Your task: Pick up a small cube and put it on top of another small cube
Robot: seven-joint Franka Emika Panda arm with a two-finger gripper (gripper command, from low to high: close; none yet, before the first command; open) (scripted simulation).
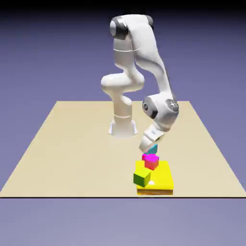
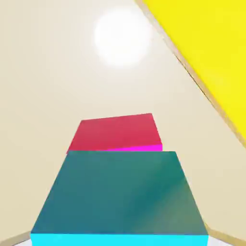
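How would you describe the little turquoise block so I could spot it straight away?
Start at the white robot arm and follow it down to its tool, just behind the wide flat yellow slab. The turquoise block sits in that tool, tilted, just above the pink block. It is the only block off the table; the pink and green ones sit lower.

Hand view: finger tips hidden behind cyan cube (image 2: 120, 197) — yellow slab (image 2: 206, 53) cut off.
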